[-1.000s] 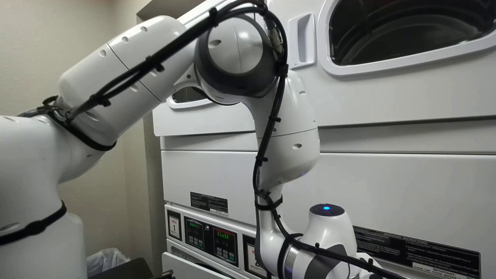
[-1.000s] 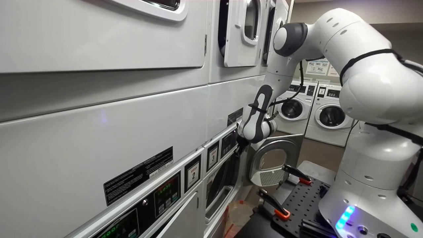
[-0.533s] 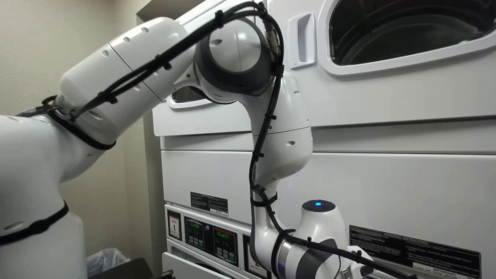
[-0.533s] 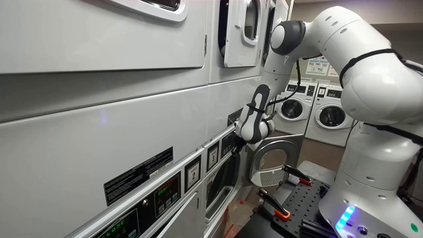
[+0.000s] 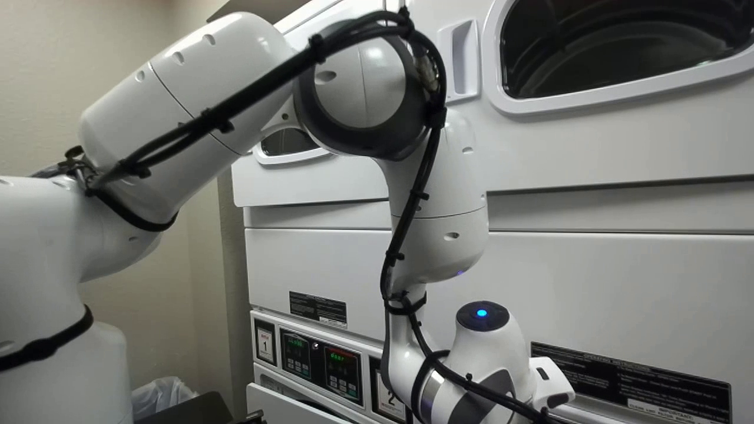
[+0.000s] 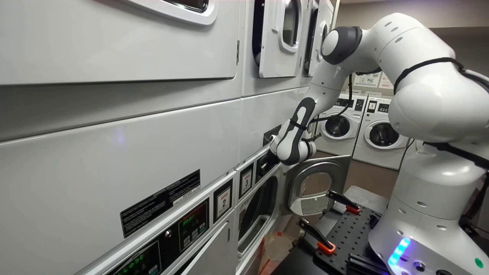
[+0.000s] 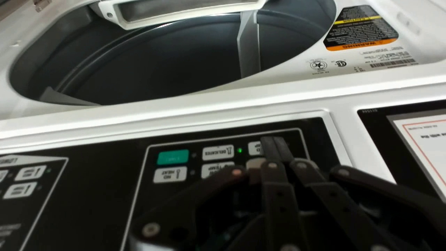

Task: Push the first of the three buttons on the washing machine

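Evidently pressed together, the tips of the end effector (image 7: 277,148) pinch nothing and make one narrow prod, a shape presumably meant to push one spot and spare its neighbours. Just at their nine o'clock in the wrist view, a pale button (image 7: 254,149) peeks out, half hidden; as the print stands upside down, I judge it first in its row of three. Whether they touch it, I can't tell. What shows is light and dark-lettered, like the DELICATES button (image 7: 218,152) farther towards nine o'clock; a teal button (image 7: 172,157) ends the row on a black panel (image 7: 94,188). Beyond, at ten o'clock, gapes the drum (image 7: 163,66) of the white machine (image 7: 223,101); in an exterior view a door (image 6: 315,205) hangs open at the end effector's four o'clock.
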